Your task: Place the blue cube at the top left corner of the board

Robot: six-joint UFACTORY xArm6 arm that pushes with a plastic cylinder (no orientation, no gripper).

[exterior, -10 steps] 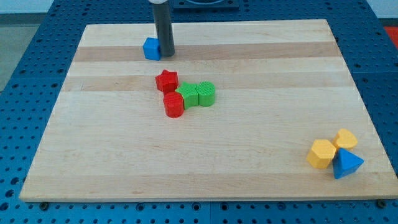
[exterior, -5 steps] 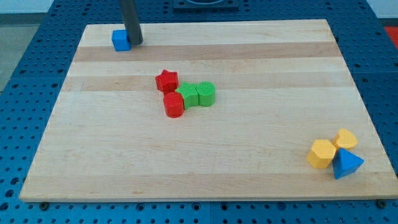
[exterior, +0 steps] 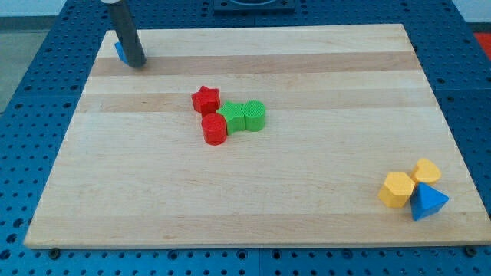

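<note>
The blue cube (exterior: 119, 51) sits near the top left corner of the wooden board (exterior: 307, 192), mostly hidden behind my dark rod; only a thin blue sliver shows at the rod's left side. My tip (exterior: 136, 64) rests on the board right against the cube's right side.
A red star block (exterior: 205, 99), a red cylinder (exterior: 214, 129) and two green blocks (exterior: 244, 116) cluster near the board's middle. Two yellow blocks (exterior: 409, 182) and a blue triangular block (exterior: 426, 202) lie at the bottom right. Blue pegboard surrounds the board.
My tip and the blue cube have slid leftward along the board's top edge, from about a third of the way across to the top left corner.
</note>
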